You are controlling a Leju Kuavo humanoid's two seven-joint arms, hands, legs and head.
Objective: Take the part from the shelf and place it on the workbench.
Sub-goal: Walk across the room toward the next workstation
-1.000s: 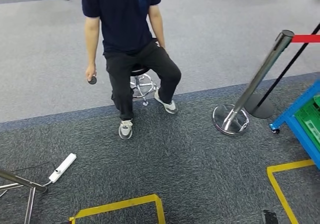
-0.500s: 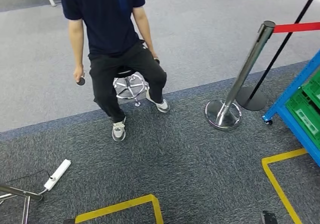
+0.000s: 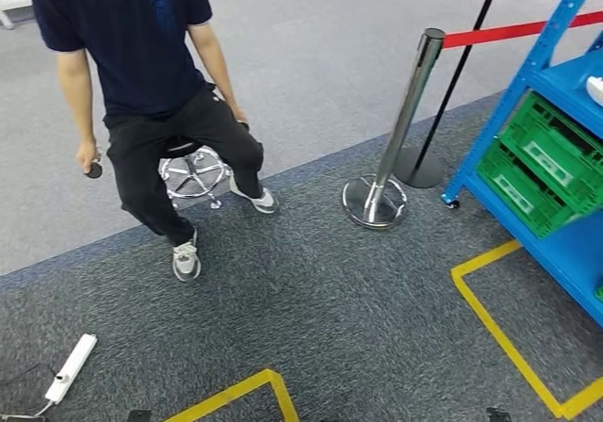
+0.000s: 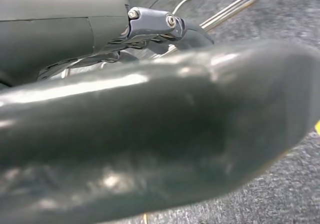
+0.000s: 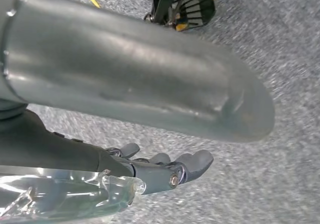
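The blue shelf (image 3: 562, 252) stands at the right of the head view, with two green crates (image 3: 544, 163) on a lower level. A small white thing (image 3: 595, 88) lies on the level above, cut off by the picture's edge; I cannot tell what it is. My left hand (image 4: 170, 26) hangs over the dark carpet, its fingers straight and nothing in them. My right hand (image 5: 177, 169) also hangs over the carpet with its fingers stretched out and its thick thumb (image 5: 151, 84) apart from them. A clear glossy piece (image 5: 68, 196) lies along that hand's palm side.
A person (image 3: 142, 73) sits on a wheeled stool (image 3: 188, 168) at the upper left, holding a small dark object. A chrome stanchion (image 3: 405, 121) with a red belt (image 3: 512, 31) stands beside the shelf. Yellow floor tape (image 3: 497, 332) marks the carpet. A white power strip (image 3: 70, 368) lies at the lower left.
The camera has turned to the right: the person and stanchion slid left in the picture, and the blue shelf with its green crates came much further into view.
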